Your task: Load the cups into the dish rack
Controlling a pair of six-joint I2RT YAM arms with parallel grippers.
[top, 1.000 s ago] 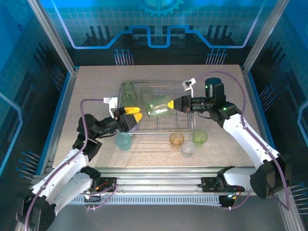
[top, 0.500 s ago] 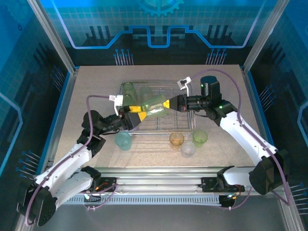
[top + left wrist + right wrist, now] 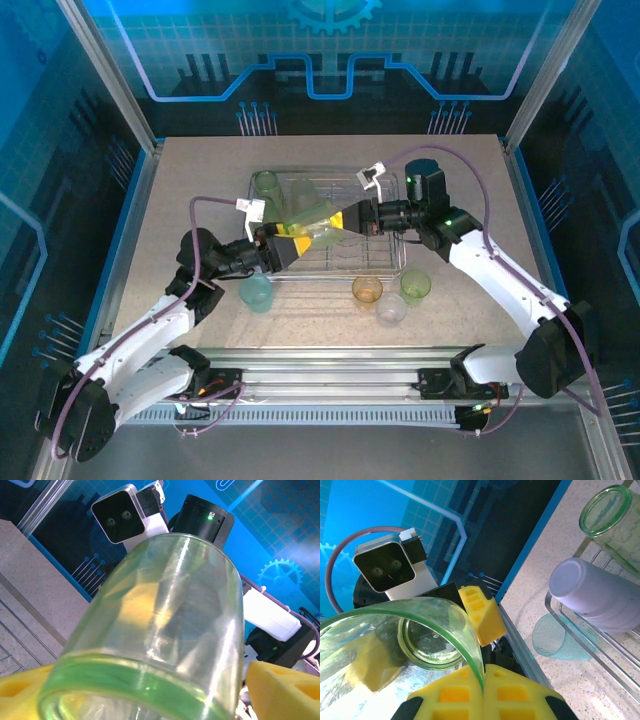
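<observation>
A translucent green cup (image 3: 165,625) looms close and tilted. Its thick green near edge lies at the bottom, and its far end points up toward a white wrist camera (image 3: 122,512). Yellow fingers (image 3: 280,690) flank that near edge at lower left and right, and speckled worktop (image 3: 30,580) shows at the left.

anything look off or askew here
Nothing spilled or broken. The green cup hangs sideways over the dish rack, its rim pinched by the right gripper, the left gripper around its other end.

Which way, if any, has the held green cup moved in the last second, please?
Yes: the green cup shifted left, toward the dish rack's left side.
</observation>
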